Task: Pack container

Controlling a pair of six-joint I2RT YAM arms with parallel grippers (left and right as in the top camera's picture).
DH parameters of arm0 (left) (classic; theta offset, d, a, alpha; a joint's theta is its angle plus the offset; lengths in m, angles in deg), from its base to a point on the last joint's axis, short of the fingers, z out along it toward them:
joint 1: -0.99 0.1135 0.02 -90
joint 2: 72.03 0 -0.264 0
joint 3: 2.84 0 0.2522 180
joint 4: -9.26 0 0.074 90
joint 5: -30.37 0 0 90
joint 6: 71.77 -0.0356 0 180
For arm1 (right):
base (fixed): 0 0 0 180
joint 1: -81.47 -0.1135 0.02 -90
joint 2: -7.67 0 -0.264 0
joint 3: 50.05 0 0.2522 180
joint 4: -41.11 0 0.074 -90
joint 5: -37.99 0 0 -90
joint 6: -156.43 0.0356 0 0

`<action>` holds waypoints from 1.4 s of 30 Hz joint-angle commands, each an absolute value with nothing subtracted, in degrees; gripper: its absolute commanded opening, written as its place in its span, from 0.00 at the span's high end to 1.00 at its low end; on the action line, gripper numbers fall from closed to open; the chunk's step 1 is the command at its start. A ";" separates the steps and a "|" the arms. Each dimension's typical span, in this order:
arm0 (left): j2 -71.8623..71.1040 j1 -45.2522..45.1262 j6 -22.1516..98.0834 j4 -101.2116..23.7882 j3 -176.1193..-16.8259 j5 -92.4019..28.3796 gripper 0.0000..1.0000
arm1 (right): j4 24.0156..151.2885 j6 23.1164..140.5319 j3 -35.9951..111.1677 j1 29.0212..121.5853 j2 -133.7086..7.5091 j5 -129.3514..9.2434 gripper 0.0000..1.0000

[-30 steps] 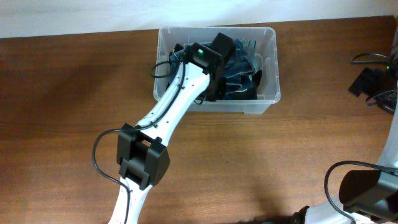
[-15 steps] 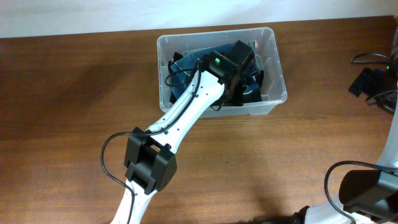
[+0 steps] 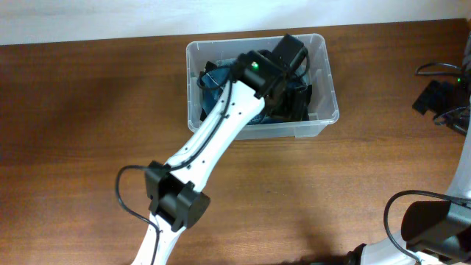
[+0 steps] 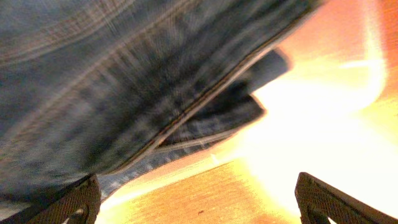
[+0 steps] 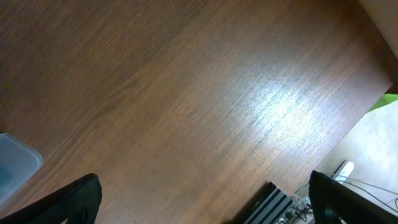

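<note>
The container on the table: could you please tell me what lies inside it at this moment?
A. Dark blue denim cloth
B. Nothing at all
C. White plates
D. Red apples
A: the overhead view shows dark blue denim cloth bunched inside the container, and the left wrist view shows stitched denim close up.

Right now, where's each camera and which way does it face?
Overhead: above, facing down on the brown wooden table, rectangular clear plastic container of blue denim cloth; white left arm reaches in.
Left wrist: over the container, close on the denim; own fingertips at bottom corners.
Right wrist: facing down at bare table; own fingertips at bottom corners.
Shared: right wrist and overhead both show container.
</note>
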State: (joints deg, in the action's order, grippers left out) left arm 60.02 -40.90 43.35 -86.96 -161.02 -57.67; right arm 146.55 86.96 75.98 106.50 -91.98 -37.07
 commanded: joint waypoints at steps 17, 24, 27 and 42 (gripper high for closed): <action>54.75 -37.43 39.81 -82.48 -158.76 -66.55 0.81 | 146.57 86.79 76.09 106.61 -92.40 -36.39 0.02; 54.75 -35.07 41.93 -76.67 -147.68 -64.82 0.99 | 146.55 86.79 76.09 106.61 -92.40 -36.39 0.02; 54.75 -35.09 41.93 -72.73 -142.09 -64.80 0.99 | 146.57 86.79 76.09 106.61 -92.40 -36.39 0.02; 53.03 -35.09 39.97 -70.70 -142.79 -66.79 0.93 | 146.57 86.79 76.09 106.61 -92.40 -36.39 0.02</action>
State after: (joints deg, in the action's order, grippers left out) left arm 54.60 -35.09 41.34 -69.19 -138.53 -64.71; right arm 146.55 86.96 75.98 106.50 -91.98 -37.07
